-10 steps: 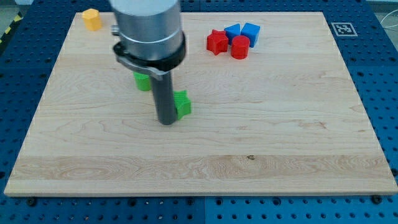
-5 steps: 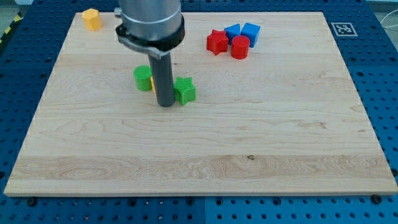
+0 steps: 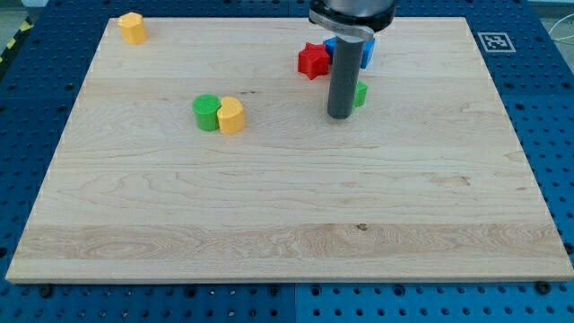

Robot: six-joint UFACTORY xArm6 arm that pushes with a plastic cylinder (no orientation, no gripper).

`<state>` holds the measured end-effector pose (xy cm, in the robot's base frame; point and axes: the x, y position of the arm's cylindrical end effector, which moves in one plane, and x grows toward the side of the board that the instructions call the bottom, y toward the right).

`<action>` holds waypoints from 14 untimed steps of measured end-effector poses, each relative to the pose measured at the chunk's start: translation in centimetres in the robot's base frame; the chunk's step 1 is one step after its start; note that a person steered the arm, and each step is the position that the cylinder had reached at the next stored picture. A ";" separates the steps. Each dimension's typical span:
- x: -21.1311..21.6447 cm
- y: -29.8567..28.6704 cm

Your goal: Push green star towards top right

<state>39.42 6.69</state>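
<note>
My tip [image 3: 339, 117] on desk [image 3: 269, 224], no jaws on this rod, green star [image 3: 360, 94] touching at its 1 o'clock, mostly hidden, red star [image 3: 312, 60] at 11 o'clock.

The green star [image 3: 360, 94] lies flat on the wooden table [image 3: 287, 215], in the far half and right of centre. Only a narrow sliver of it shows, a bright green edge poking out on the right side of the dark rod; the rest is hidden behind the rod, so its points cannot be made out here. It sits just near of the cluster of red and blue blocks at the far edge, close to them, though whether it touches any cannot be told. It is well apart from the green and yellow blocks over on the left.
</note>
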 end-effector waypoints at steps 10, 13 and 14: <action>-11.1 9.4; -5.8 14.2; -5.8 15.0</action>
<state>33.62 21.69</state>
